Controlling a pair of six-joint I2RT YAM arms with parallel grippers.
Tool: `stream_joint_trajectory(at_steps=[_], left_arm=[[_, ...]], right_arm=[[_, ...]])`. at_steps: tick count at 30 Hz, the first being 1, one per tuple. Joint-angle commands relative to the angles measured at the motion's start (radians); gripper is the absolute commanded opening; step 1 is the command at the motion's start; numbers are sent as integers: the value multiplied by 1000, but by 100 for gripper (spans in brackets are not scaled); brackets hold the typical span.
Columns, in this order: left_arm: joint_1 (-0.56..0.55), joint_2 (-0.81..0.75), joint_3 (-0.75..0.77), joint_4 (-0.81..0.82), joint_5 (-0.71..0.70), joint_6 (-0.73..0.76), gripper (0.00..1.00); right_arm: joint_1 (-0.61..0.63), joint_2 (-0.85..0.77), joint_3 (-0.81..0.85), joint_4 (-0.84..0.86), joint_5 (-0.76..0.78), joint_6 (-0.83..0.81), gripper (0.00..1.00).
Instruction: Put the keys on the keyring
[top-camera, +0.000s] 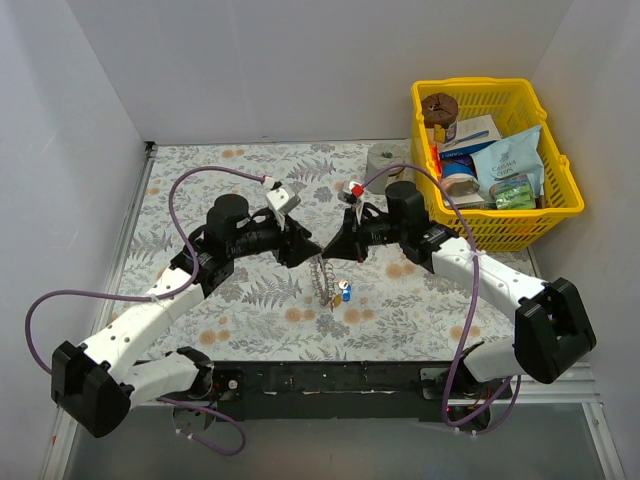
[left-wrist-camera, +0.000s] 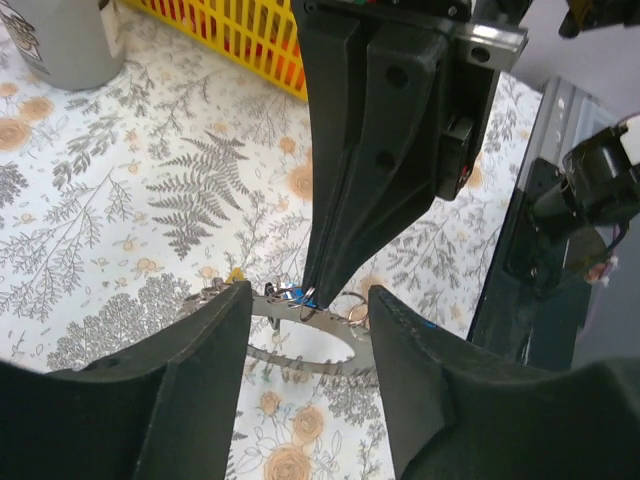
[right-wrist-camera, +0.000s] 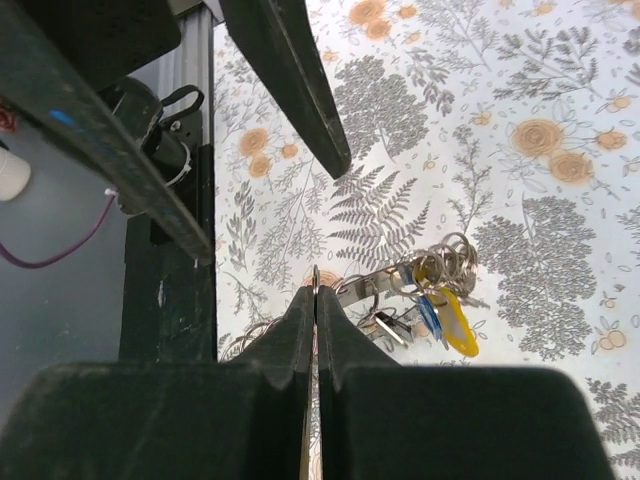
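The keyring (left-wrist-camera: 300, 362), a thin grey toothed ring, hangs well above the floral cloth at the table's middle (top-camera: 322, 275). My right gripper (right-wrist-camera: 316, 292) is shut on its band, which shows edge-on between the pads. It reaches the ring from the right. The keys hang from small split rings on the band: a yellow head (right-wrist-camera: 455, 325), a blue one (right-wrist-camera: 430, 315) and a bare metal blade (right-wrist-camera: 390, 325). A red head does not show. My left gripper (left-wrist-camera: 310, 305) is open, its fingers (left-wrist-camera: 215, 330) standing either side of the ring without touching it.
A yellow basket (top-camera: 560, 205) full of packets stands at the back right. A grey roll (top-camera: 381, 160) stands upright just left of it. The black rail (top-camera: 330, 378) of the table's front edge runs by the arm bases. White walls close the left and back.
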Motion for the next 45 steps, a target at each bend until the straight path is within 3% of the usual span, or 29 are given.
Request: stream_joint_trajectory(at_steps=[1, 5, 11, 17, 27, 36, 45], left_arm=[[13, -40, -18, 100, -72, -58, 53], [48, -53, -41, 172, -13, -115, 58], [105, -80, -110, 345, 161, -192, 59], [145, -124, -159, 454, 242, -222, 62], [160, -211, -393, 917, 405, -285, 70], [154, -104, -347, 1051, 452, -405, 48], [88, -49, -302, 1001, 446, -347, 44]], right_arm=[[0, -42, 86, 27, 63, 10, 1], [0, -63, 85, 49, 87, 4, 1], [0, -145, -24, 283, 67, 11, 1], [0, -247, -142, 481, 67, -5, 1], [0, -312, -199, 630, -127, -17, 1], [0, -266, -171, 684, -229, 29, 1], [0, -264, -168, 679, -197, 41, 1]])
